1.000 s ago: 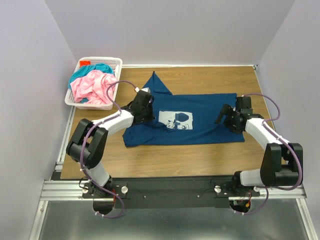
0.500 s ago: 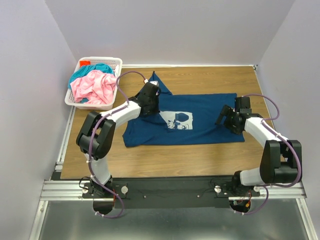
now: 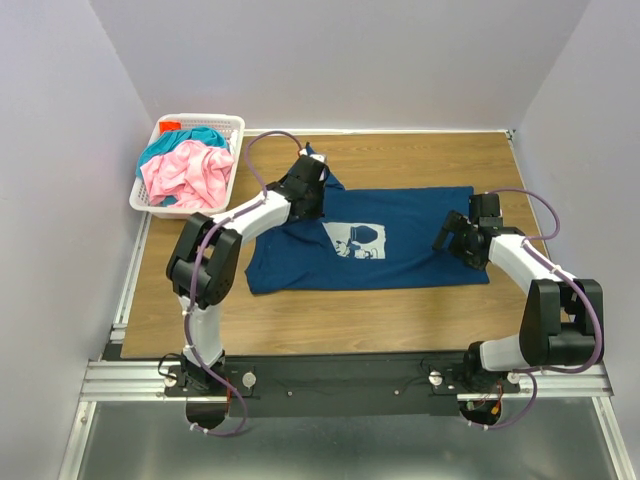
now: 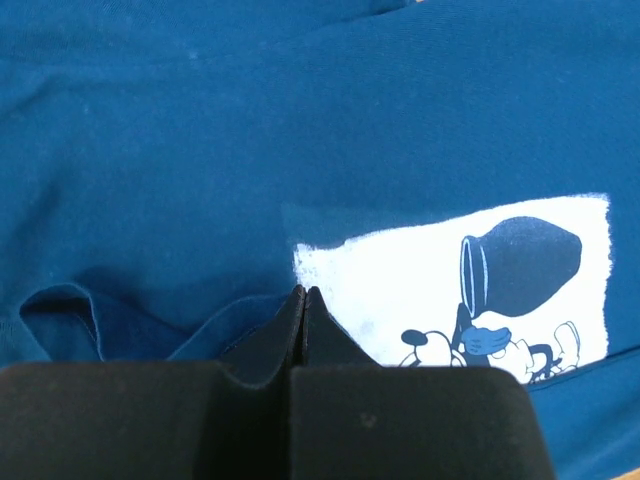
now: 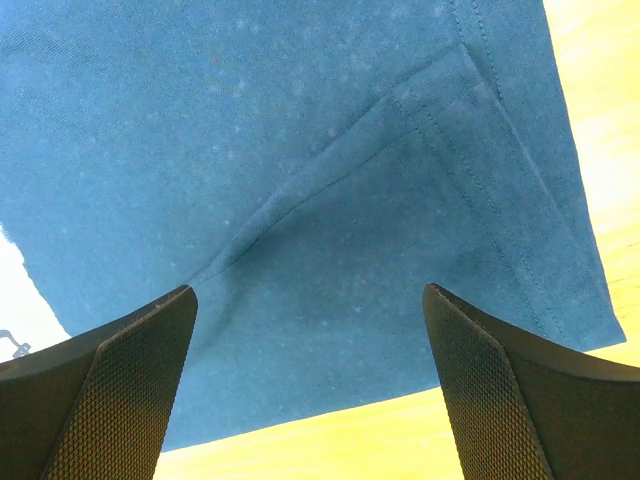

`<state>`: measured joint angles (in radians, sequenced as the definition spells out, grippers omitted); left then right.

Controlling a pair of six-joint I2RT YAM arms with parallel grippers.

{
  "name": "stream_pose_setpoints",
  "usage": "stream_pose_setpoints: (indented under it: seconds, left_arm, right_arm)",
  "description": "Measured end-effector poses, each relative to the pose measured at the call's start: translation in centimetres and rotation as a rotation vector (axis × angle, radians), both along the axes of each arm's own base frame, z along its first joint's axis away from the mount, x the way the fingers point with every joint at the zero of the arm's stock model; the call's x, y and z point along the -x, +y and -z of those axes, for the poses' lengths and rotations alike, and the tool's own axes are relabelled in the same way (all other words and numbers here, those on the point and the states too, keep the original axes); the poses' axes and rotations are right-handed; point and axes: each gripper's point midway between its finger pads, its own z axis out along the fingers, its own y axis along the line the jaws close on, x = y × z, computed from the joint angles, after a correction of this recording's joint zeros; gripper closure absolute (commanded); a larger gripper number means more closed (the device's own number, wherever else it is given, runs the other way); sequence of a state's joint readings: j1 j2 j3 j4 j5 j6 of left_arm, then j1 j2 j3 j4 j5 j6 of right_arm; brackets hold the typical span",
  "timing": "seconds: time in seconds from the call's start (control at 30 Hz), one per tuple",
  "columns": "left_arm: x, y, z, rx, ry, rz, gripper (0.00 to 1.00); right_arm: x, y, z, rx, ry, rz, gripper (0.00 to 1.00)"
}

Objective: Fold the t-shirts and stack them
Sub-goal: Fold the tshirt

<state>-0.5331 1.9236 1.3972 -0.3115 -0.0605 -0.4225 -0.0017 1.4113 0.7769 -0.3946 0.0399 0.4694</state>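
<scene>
Wood table [image 3: 400, 310] right of the basket [image 3: 205, 117] holds your blue tee [image 3: 400, 262] flat for folding; left gripper [image 4: 303, 295] is clenched on a fold nearest the basket, right gripper [image 5: 310, 300] gapes over the farthest hem, ready.

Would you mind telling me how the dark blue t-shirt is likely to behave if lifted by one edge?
Likely floppy: the dark blue t-shirt lies flat with soft creases. Probably thin and light, as its folded corner barely rises. Pushed, it may bunch.
</scene>
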Motion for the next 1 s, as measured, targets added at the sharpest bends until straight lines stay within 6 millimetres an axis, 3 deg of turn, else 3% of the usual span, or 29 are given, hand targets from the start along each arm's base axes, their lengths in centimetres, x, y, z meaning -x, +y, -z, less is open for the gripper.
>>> stream_pose_setpoints:
  seconds: [0.3,0.37,0.4,0.5,0.57,0.67,0.7,0.73,0.83,1.0]
  left_arm:
    - [-0.4,-1.0,1.6,-0.044,0.02,0.05,1.0]
    - [-0.6,-1.6,1.8,-0.051,0.017,0.065,0.95]
    - [-0.7,-2.1,1.9,-0.055,0.016,0.078,0.84]
    - [-0.7,-2.8,2.0,-0.059,0.011,0.099,0.68]
    - [-0.6,-3.2,1.8,-0.064,0.005,0.113,0.65]
    - [-0.7,-3.7,1.3,-0.058,-0.005,0.12,0.39]
    - [-0.8,-3.9,1.1,-0.058,-0.011,0.124,0.22]
    - [-0.8,-4.1,0.9,-0.056,-0.015,0.127,0.13]
    - [-0.8,-4.3,0.6,-0.051,-0.023,0.127,0.03]
    - [1.0,-3.0,0.2,-0.035,-0.027,0.096,0.02]
  right_arm:
    - [0.0,-0.2,0.0,0.01,0.001,0.005,0.0]
    - [0.0,-0.2,0.0,0.011,0.001,0.006,0.0]
    - [0.0,-0.3,0.0,0.013,0.001,0.007,0.0]
    - [0.0,-0.3,0.0,0.014,0.001,0.008,0.0]
    - [0.0,-0.3,0.0,0.014,0.001,0.007,0.0]
    - [0.0,-0.3,0.0,0.014,0.001,0.008,0.0]
    - [0.0,-0.3,0.0,0.014,0.001,0.007,0.0]
    - [0.0,-0.3,0.0,0.014,0.001,0.007,0.0]
    - [0.0,-0.3,0.0,0.015,0.001,0.006,0.0]
    - [0.0,-0.3,0.0,0.017,0.0,-0.002,0.0]
